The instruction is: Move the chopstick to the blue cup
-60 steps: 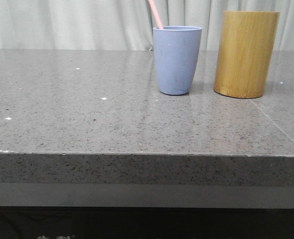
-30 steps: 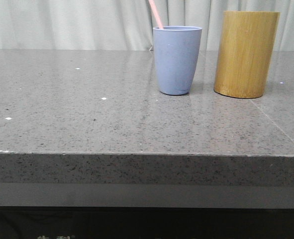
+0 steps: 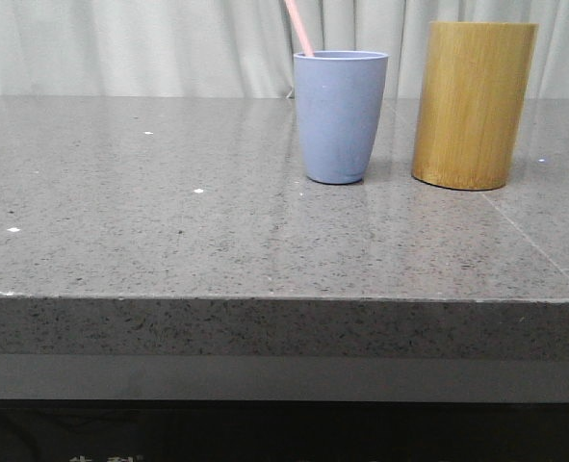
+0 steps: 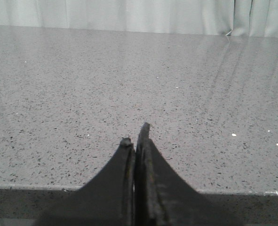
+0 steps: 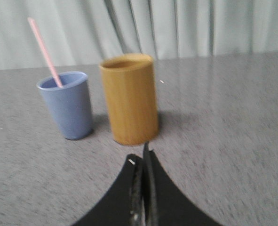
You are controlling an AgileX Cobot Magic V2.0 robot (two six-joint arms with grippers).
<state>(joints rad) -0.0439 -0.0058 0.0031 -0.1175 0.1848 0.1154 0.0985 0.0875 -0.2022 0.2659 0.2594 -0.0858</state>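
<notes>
Two end effectors: both pressed narrow, fingers together, gripping nothing.
Left end effector (image 4: 135,134): dark fingers meet tip to tip, low over bare speckled grey bench (image 4: 129,84), near its front edge.
Right end effector (image 5: 141,157): fingers closed flat against each other, hanging just in front of the bamboo cylinder (image 5: 129,99), apart from it.
Chopstick (image 3: 299,27): pale pink, standing inside the blue cup (image 3: 340,115), leaning up and to the left, its upper end rising well above the rim.
Blue cup position: upright on the bench, toward the back, right of centre in the front view.
Bamboo cylinder position: upright just to the right of the blue cup, not touching it, taller and wider.
Backdrop: pale pleated curtain (image 3: 120,43) behind the bench.
</notes>
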